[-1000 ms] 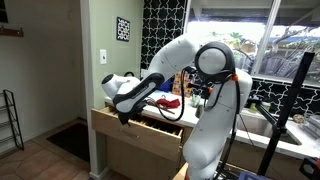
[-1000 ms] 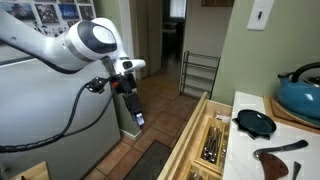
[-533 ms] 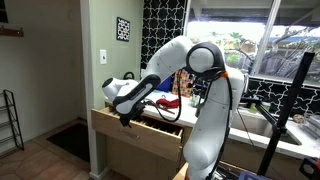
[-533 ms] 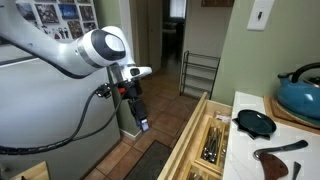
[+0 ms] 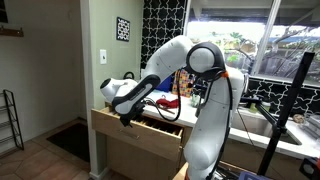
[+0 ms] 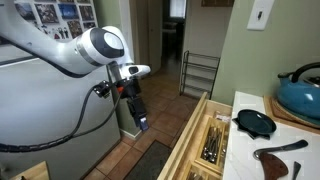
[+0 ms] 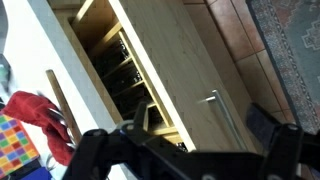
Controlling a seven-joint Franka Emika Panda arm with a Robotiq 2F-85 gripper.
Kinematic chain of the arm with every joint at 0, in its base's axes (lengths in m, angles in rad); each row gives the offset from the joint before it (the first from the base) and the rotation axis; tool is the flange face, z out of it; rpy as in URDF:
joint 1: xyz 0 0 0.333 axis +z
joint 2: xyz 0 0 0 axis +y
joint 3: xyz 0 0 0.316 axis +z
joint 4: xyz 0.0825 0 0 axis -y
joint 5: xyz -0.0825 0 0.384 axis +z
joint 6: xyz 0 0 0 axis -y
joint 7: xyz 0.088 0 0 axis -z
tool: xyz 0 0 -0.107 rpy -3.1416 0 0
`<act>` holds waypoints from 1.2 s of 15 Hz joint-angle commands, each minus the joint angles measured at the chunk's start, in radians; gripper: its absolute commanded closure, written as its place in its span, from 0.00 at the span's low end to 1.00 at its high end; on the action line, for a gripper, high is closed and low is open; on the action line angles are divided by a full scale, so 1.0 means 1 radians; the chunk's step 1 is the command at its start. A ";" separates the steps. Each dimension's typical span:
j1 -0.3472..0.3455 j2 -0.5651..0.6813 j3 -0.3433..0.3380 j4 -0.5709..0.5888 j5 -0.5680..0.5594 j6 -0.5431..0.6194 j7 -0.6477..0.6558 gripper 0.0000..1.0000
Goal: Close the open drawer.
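Note:
The light tan wooden drawer (image 7: 165, 65) stands pulled out of the cabinet, with cutlery in its compartments. It shows in both exterior views (image 5: 150, 128) (image 6: 203, 140). A thin metal handle (image 7: 226, 118) sits on its flat front panel. My gripper (image 7: 210, 128) is open and empty, and the handle lies between its two dark fingers (image 7: 268, 124) in the wrist view. In both exterior views the gripper (image 5: 125, 116) (image 6: 138, 120) points down, just in front of the drawer front, a short way off it.
On the counter stand a blue kettle (image 6: 300, 88), a dark teal pan (image 6: 255, 122) and a red cloth (image 7: 38, 115). A refrigerator (image 6: 35, 110) stands behind the arm. A rug (image 7: 292, 45) and a dark mat (image 6: 150, 160) lie on the tiled floor.
Over the last second the arm swung toward the drawer and the gripper came a little lower and closer to its front. In the last half second it hardly moved.

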 commanded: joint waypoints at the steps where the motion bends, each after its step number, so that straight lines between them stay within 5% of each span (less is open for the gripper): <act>1: 0.048 0.089 -0.008 0.031 -0.108 -0.096 0.030 0.00; 10: 0.124 0.320 -0.042 0.073 -0.383 -0.063 0.219 0.00; 18: 0.133 0.290 -0.048 0.064 -0.342 -0.073 0.191 0.00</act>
